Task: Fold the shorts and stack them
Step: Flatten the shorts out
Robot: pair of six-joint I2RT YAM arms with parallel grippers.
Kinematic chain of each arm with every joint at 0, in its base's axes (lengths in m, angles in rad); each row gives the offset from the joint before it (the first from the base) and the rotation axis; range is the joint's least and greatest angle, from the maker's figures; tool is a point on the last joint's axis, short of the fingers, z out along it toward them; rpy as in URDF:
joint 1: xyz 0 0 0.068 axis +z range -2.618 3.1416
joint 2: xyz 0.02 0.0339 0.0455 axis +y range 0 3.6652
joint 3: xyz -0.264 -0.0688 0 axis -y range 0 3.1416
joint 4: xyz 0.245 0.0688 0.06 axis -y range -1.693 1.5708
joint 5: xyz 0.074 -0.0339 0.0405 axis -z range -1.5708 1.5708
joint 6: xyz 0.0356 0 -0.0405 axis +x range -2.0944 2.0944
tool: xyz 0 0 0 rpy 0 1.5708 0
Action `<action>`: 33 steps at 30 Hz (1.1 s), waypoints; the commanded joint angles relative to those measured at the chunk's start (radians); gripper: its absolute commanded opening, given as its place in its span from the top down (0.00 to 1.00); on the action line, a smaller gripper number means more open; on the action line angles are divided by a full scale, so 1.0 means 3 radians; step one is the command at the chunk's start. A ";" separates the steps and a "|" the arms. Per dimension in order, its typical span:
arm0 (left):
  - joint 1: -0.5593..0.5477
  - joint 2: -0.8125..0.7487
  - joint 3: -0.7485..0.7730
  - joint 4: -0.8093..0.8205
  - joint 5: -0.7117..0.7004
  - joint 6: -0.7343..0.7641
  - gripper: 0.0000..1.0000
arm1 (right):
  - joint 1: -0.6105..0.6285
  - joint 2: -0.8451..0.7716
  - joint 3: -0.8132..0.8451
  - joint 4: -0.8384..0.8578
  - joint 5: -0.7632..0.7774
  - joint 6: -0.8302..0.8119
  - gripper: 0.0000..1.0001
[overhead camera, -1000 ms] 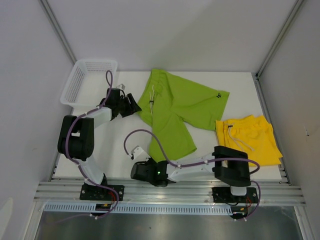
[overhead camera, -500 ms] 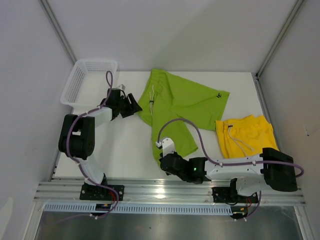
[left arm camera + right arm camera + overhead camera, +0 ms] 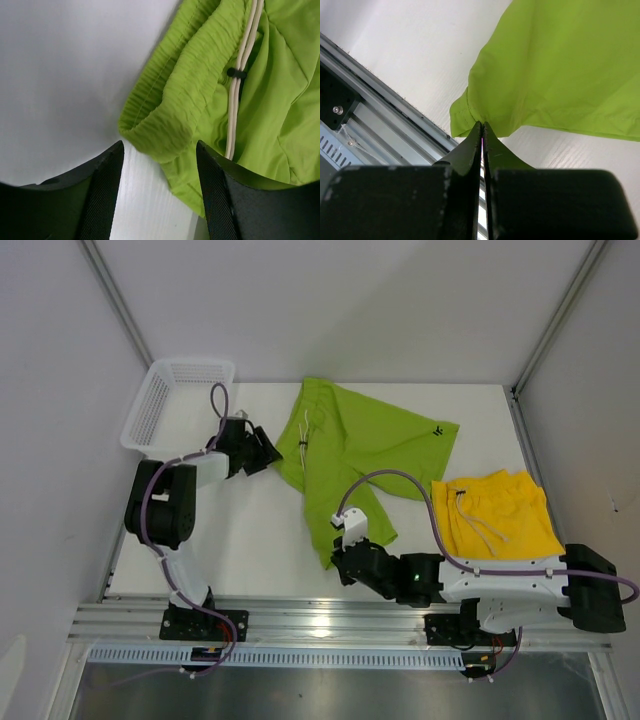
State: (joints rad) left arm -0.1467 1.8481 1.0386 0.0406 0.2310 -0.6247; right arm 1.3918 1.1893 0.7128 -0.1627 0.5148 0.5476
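At the upper left of the top view a white mesh basket (image 3: 178, 400) sits at the far left corner of the table (image 3: 250, 530). Just right of it the left hand (image 3: 266, 450) points at the left edge of the lime green shorts (image 3: 350, 455). In the left wrist view its fingers stand apart, one on each side of the waistband corner (image 3: 160, 130); whether they touch the cloth cannot be told. A pale drawstring (image 3: 239, 100) with a dark toggle runs down the fabric just right of that corner.

The lime green shorts lie spread flat across the middle of the table, waistband to the upper left, one leg toward the right and the other toward the lower edge of the frame. At the hem of that lower leg is the right hand (image 3: 345, 558), raised over the table. In the right wrist view its fingers are pressed together with their tips at the hem corner (image 3: 470, 117); no cloth shows between them.

At the right, the yellow shorts (image 3: 500, 520) lie bunched, apart from the green pair, their white drawstring (image 3: 480, 522) on top.
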 commanded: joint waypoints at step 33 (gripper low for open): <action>0.0330 -0.0356 0.0808 -0.0688 0.0120 0.0078 1.00 | -0.0073 -0.1561 -0.0167 -0.1693 0.0274 0.0527 1.00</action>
State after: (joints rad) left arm -0.0750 1.8378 1.2667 -0.1535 0.2478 -0.6319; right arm 1.3796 0.7292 0.6426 -0.6540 0.5972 0.6968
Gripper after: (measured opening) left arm 0.019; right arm 0.003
